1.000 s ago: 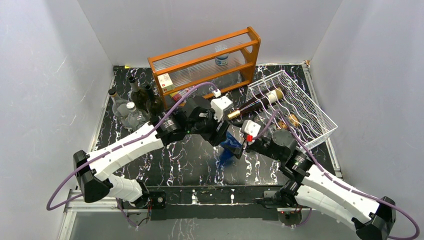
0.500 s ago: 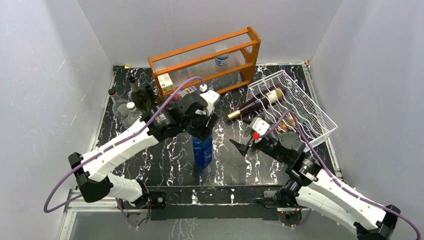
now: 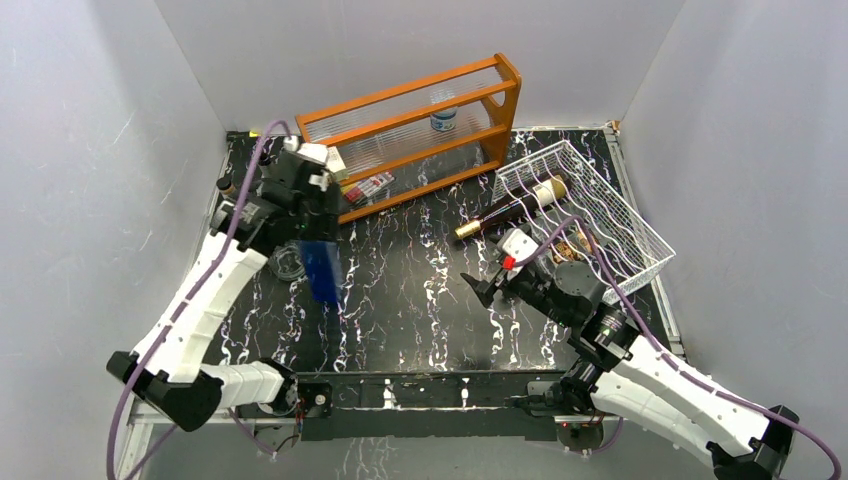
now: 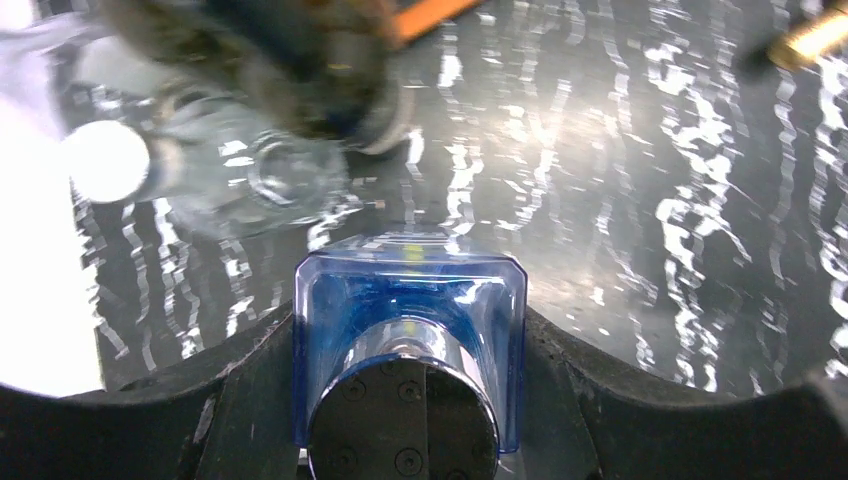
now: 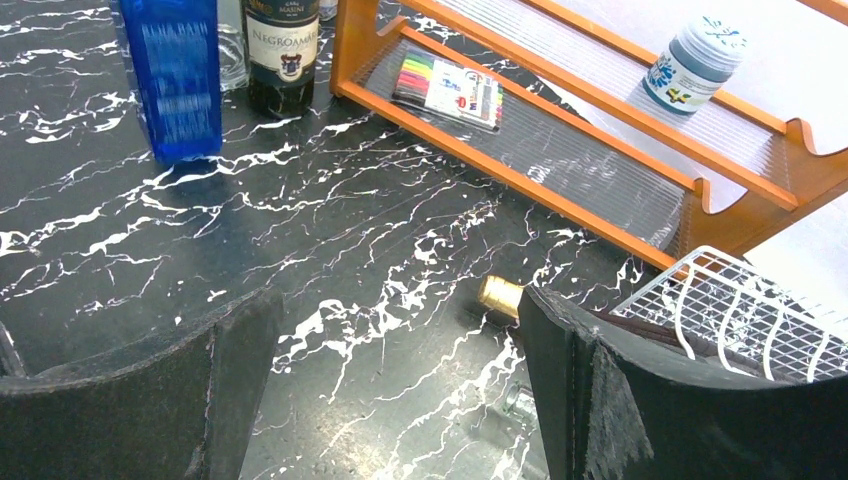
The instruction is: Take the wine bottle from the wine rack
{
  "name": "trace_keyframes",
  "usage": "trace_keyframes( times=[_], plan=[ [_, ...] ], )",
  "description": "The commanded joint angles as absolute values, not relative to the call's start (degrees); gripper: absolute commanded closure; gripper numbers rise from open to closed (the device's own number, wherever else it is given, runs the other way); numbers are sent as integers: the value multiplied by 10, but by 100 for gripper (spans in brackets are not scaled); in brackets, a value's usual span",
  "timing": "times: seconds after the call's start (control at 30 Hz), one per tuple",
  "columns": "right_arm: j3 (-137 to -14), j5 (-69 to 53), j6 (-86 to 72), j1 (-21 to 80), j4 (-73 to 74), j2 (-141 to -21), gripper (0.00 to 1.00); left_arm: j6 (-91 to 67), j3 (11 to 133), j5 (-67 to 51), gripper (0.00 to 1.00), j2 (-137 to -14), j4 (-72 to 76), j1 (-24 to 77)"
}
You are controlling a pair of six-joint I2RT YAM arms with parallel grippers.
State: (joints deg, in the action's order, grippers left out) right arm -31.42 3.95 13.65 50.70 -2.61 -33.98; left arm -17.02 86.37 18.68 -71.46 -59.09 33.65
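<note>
- Directions read from the top view, 12 o'clock being the far wall.
- Position: the blue bottle (image 3: pixel 322 270) is off the wine rack (image 3: pixel 612 196) and well apart from it. It hangs above the table (image 3: pixel 400 290) at 9 o'clock.
- Left gripper (image 3: pixel 308 232): pinching the blue bottle at its square shoulders, cap uppermost. The glass looks smooth, so a swing or a sudden stop may let it slide down between the jaws.
- Collision: a clear glass bottle (image 3: pixel 288 262) stands just beside the blue bottle, with a dark labelled bottle (image 5: pixel 283 50) close by at 10 o'clock. Lowering too near them may knock one over.
- Set-down: the blue bottle appears slightly tilted. Releasing it before its base sits flat may topple it.
- Right gripper (image 3: pixel 480 292): spread wide and empty, near table centre. The gold cap (image 5: pixel 499 296) of a dark bottle (image 3: pixel 505 211) lies just at 12 o'clock of it.
- That bottle lies in the rack with its neck out past the rim. A forward move by the right arm may strike it or shift the rack.
</note>
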Motion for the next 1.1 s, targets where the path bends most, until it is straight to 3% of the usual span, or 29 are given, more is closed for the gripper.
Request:
trace_keyframes(
  times=[0.0,0.3,0.83,1.07],
  plan=[
    [-342,46,138,506,-46,-343,2,-122,891,208,100,-677,-603,238],
    [-359,50,167,506,-34,-355,2,-136,862,227,100,-648,-602,170],
    [-376,-10,161,506,-24,-368,2,-177,781,281,100,-602,-498,-38],
    [-374,-26,158,506,-20,-363,2,-229,835,185,100,-671,-460,-111]
  ],
)
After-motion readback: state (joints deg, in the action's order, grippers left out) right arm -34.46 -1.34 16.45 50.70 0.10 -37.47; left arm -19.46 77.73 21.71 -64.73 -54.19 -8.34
